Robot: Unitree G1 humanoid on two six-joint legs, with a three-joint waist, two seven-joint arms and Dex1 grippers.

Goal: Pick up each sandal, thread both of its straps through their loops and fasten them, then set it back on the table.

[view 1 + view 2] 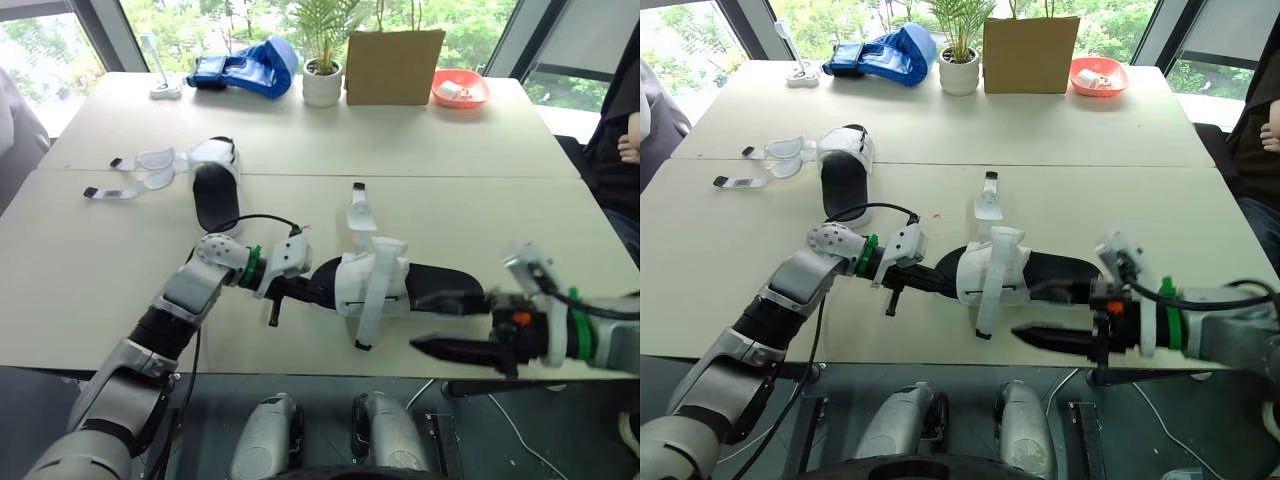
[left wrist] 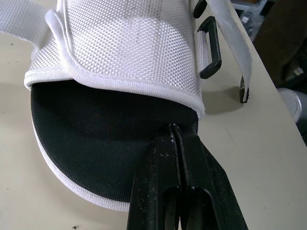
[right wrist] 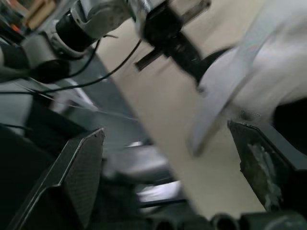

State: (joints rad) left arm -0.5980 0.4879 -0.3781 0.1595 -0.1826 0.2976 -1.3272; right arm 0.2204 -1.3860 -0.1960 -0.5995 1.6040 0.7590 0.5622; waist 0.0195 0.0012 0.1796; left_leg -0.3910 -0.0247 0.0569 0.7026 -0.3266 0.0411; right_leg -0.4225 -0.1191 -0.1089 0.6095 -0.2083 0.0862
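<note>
The near sandal [image 1: 372, 282], black-soled with a white mesh upper, lies across the table's front. One loose strap [image 1: 358, 212] points away from me and the other [image 1: 366, 322] trails toward the table's edge. My left gripper [image 1: 300, 291] is shut on the sandal's toe; in the left wrist view its fingers [image 2: 169, 158] pinch the black insole [image 2: 96, 143] under the upper. My right gripper [image 1: 442, 324] stands open at the heel end, one finger along the heel and the other [image 1: 445, 348] over the front edge. A second sandal [image 1: 215, 186] lies at the back left with both straps [image 1: 140, 160] spread open.
Along the far edge stand a blue boxing glove, a potted plant [image 1: 322, 75], a brown cardboard panel [image 1: 393, 66] and a red bowl [image 1: 460, 88]. A person's arm [image 1: 629, 135] shows at the right. The table's front edge [image 1: 300, 372] runs just below both grippers.
</note>
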